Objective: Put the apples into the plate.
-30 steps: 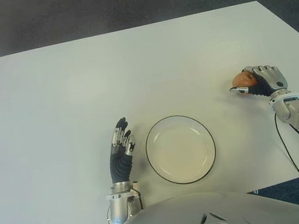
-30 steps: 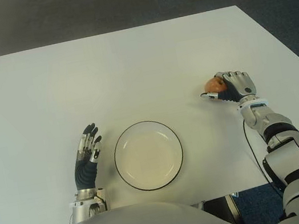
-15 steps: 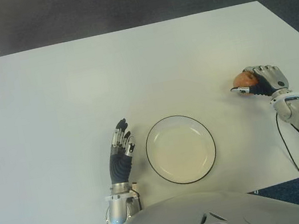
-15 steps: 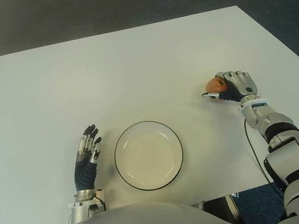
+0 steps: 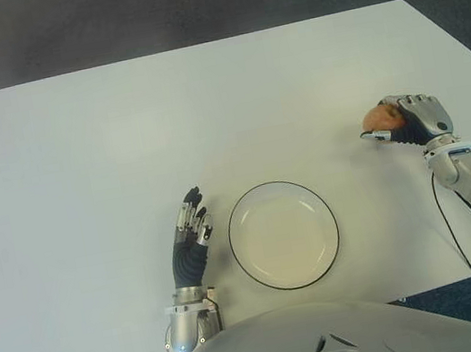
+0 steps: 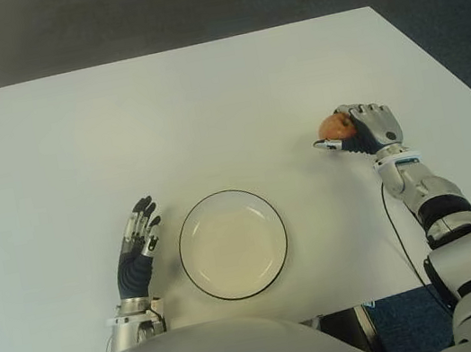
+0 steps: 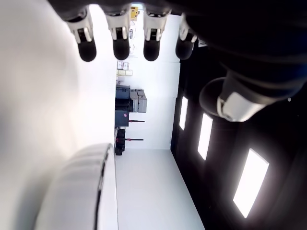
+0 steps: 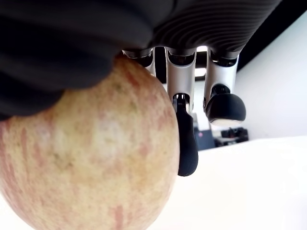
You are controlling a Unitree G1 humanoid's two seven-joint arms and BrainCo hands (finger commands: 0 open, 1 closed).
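Under right robot hand [image 5: 410, 119], apple [image 5: 380, 118] half hidden

The right hand [image 5: 415, 119], closed around the apple [image 5: 379, 117], rose a little from the table [image 5: 205, 108] and shifted slightly toward 12 o'clock, carrying the fruit with it. In the eye views the apple showed higher than a second before, at about 2 o'clock from the plate [image 5: 284, 235].
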